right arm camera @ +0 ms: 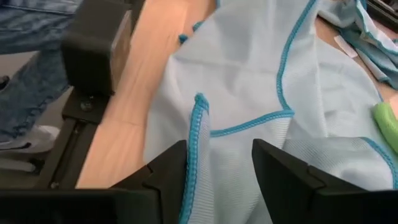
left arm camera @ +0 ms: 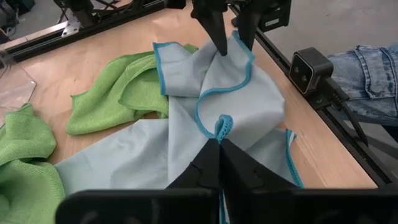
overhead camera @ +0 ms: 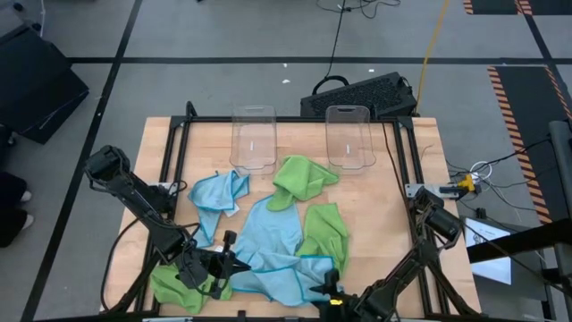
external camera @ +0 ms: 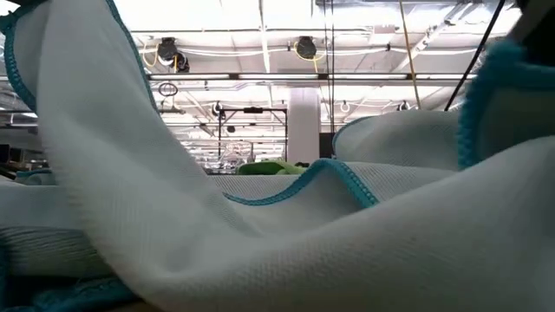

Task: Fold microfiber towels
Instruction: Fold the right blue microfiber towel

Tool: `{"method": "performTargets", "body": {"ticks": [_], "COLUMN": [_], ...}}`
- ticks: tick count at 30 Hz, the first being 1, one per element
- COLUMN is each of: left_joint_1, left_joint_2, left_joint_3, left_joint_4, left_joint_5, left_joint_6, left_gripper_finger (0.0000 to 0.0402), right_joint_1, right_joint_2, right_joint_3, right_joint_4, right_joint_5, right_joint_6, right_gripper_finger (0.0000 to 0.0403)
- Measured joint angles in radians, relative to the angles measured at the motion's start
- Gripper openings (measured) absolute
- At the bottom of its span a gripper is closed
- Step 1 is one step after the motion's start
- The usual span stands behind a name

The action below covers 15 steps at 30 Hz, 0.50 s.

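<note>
High view: overhead camera facing down at a slant, far enough to take in the whole tabletop (overhead camera: 402,192), both arms and the surrounding floor. Low view: camera at tabletop height, facing level toward the room's ceiling lights, so near the light blue towel (external camera: 286,234) that cloth fills most of the picture. Left wrist view: looks forward and down past its own fingers (left arm camera: 211,163), close over the same light blue towel (left arm camera: 217,87), with the opposite arm's fingers (left arm camera: 217,28) beyond. Right wrist view: looks back across that towel (right arm camera: 249,68) from the other side, very close. All four views share this towel.
</note>
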Motion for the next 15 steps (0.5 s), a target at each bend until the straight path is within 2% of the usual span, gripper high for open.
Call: {"method": "performTargets", "body": {"ticks": [4,12,15], "left_joint_1": [0.0,0.0,0.0], "left_joint_2": [0.0,0.0,0.0], "left_joint_3": [0.0,0.0,0.0], "left_joint_4": [0.0,0.0,0.0], "left_joint_5": [0.0,0.0,0.0], "left_joint_6": [0.001,0.003,0.003], "left_gripper_finger": [0.0015,0.0004,0.0012], "right_joint_1": [-0.011,-0.019,-0.019], "right_joint_2": [0.0,0.0,0.0], "right_joint_3": [-0.018,-0.026,-0.026], "right_joint_4": [0.024,0.057,0.092], "right_joint_5": [-0.05,-0.048,-0.048], "right_joint_6": [0.002,-0.008,-0.024], "right_gripper_finger": [0.0187,0.0187,0.0184]}}
